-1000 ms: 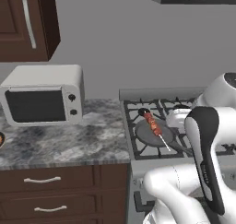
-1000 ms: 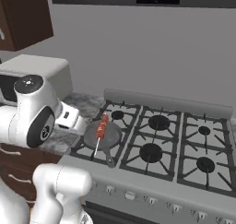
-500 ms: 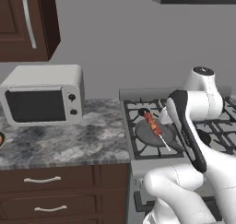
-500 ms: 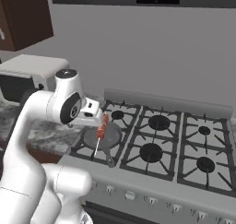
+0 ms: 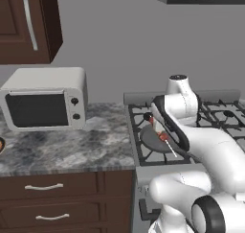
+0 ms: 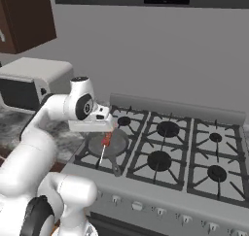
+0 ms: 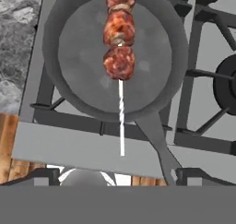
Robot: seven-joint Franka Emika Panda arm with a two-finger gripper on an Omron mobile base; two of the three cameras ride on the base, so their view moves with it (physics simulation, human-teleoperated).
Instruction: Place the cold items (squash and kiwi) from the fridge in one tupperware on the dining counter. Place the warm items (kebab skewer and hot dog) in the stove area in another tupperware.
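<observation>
The pincer (image 6: pixel 108 128) hangs wide and empty just above the pan (image 7: pixel 83 57) on the stove's (image 6: pixel 194 157) front-left burner. The kebab skewer (image 7: pixel 120 43) lies in that pan directly beneath, its long axis running away from the pan's handle side, bare stick nearest, meat farther.

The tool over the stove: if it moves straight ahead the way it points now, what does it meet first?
Probably the kebab skewer lying in the grey pan. The open tool points down at it; the meat pieces sit above the pan's surface, so they likely come first, though depth is hard to judge.
</observation>
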